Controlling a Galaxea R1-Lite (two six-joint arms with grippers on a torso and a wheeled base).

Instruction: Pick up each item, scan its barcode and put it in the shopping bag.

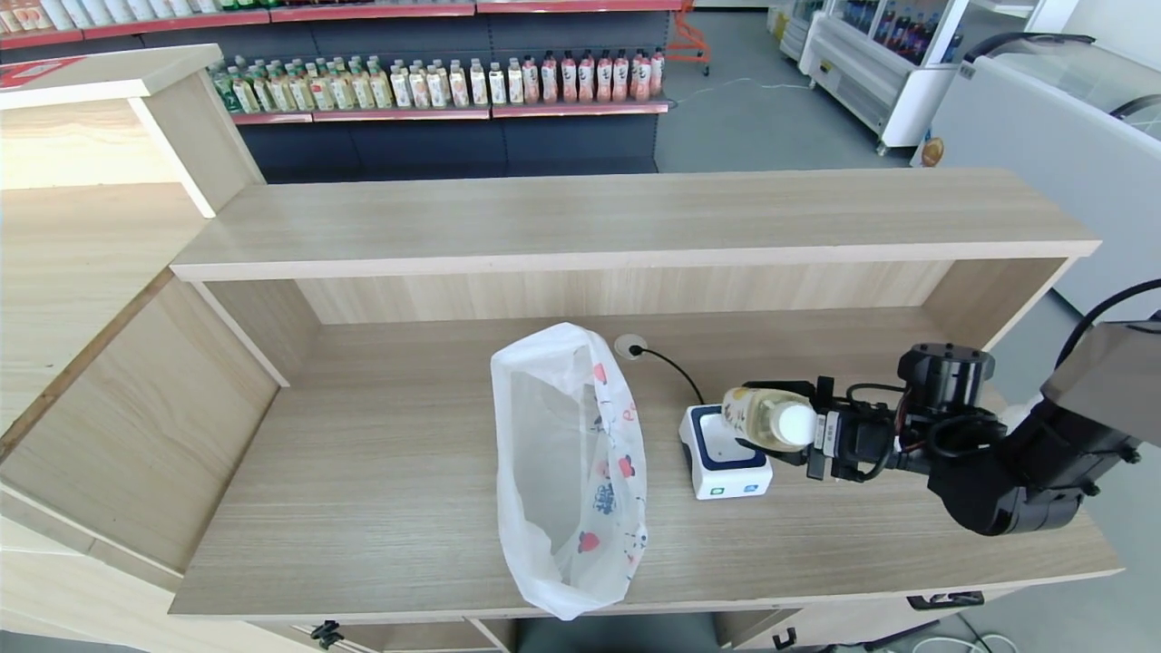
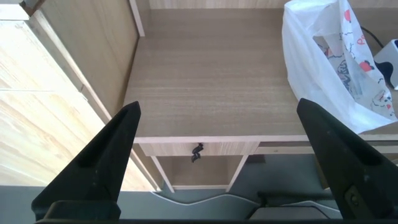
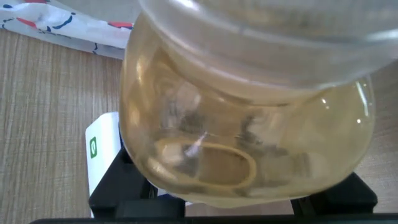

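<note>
Scanning the bottle (image 1: 760, 415), not yet bagged
The right gripper (image 1: 782, 421) clamps it over the scanner (image 1: 726, 467); shopping bag (image 1: 567, 462) at its 9 o'clock; left gripper (image 2: 217, 111) spread, empty.

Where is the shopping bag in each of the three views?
Head view: the shopping bag lies on the counter, left of the scanner.
Left wrist view: the shopping bag lies beyond the open left gripper.
Right wrist view: a strip of shopping bag shows behind the bottle.
Shared landmark: the scanner.
</note>
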